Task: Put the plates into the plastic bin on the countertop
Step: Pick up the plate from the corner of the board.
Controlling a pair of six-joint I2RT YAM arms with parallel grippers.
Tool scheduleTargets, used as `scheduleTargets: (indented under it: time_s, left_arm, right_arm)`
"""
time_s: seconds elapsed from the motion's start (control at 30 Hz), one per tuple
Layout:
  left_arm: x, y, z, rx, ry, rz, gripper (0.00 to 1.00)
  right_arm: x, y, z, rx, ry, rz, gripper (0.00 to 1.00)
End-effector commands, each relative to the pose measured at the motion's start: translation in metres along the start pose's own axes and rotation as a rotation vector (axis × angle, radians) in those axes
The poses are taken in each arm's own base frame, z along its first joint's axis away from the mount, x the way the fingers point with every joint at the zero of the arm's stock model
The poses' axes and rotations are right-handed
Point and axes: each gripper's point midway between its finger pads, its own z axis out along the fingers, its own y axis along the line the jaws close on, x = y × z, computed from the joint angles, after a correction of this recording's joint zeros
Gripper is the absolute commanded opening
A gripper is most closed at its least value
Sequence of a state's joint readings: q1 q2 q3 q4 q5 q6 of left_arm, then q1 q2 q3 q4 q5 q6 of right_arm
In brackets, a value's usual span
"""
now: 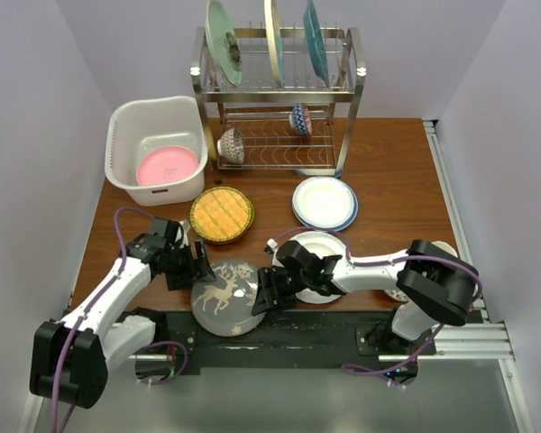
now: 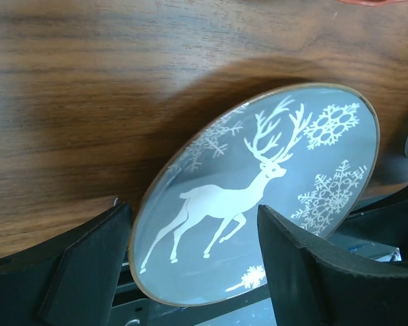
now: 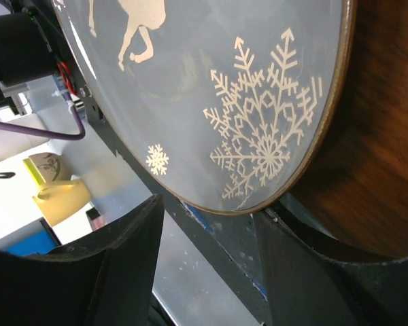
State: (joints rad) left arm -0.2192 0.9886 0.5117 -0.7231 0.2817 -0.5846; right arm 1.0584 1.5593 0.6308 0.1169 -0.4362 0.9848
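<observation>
- Though hard and stiff, treat the grey deer plate (image 1: pixel 224 298) as brittle and slick: glossy glaze, thin rim, probably moderate weight.
- Lies at the near edge of the table (image 1: pixel 388 162), apparently jutting a little past it, between the two hands.
- Cannot tell whether fully flat or slightly tipped.
- Left hand (image 1: pixel 198 266): spread wide, gripping nothing, fingers (image 2: pixel 81 272) either side of the plate's rim with no visible contact.
- Right hand (image 1: pixel 266 296): likewise wide open and empty at the opposite rim, fingers (image 3: pixel 115 272) flanking the snowflake edge.
- Best taken at the rim where it clears the table edge, one finger over and one under; pinch firmly, since likely to slip on the glaze.
- Carry level, keep clear of the thick rim of the plastic bin (image 1: pixel 117 135), and lower gently onto the pink plate (image 1: pixel 167 167) already inside, to avoid chipping.
</observation>
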Motion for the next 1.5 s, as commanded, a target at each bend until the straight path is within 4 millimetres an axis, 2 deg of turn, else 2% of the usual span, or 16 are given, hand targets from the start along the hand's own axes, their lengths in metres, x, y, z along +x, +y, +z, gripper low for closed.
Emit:
scheduleTargets:
  time_s: [0.0,0.13,0.53,0.8,1.07,1.2,1.47]
  left_arm:
    - [0.002,-0.011,-0.003,0.059,-0.009,-0.015,0.78]
    - [0.005,-0.016,-0.002,0.099,-0.009,-0.032,0.77]
    - [0.019,-0.033,0.003,0.244,0.026,-0.043,0.74]
    - [0.017,-0.055,-0.006,0.391,-0.014,-0.014,0.70]
    - [0.009,-0.077,-0.026,0.517,-0.080,0.053,0.69]
    - [0.010,-0.080,-0.029,0.536,-0.072,0.078,0.69]
    - [0.023,-0.074,-0.029,0.506,-0.001,0.128,0.68]
  right_arm:
    - [-0.017,0.014,0.000,-0.001,-0.036,-0.051,0.59]
    - [-0.023,0.021,0.001,-0.004,-0.044,-0.066,0.59]
    - [-0.043,0.021,-0.002,0.027,-0.079,-0.109,0.59]
    - [-0.040,0.017,-0.001,0.031,-0.068,-0.107,0.59]
    - [-0.038,0.015,-0.001,0.036,-0.063,-0.107,0.59]
    - [-0.039,0.016,-0.001,0.033,-0.063,-0.106,0.59]
    - [-0.041,0.017,-0.002,0.032,-0.074,-0.117,0.59]
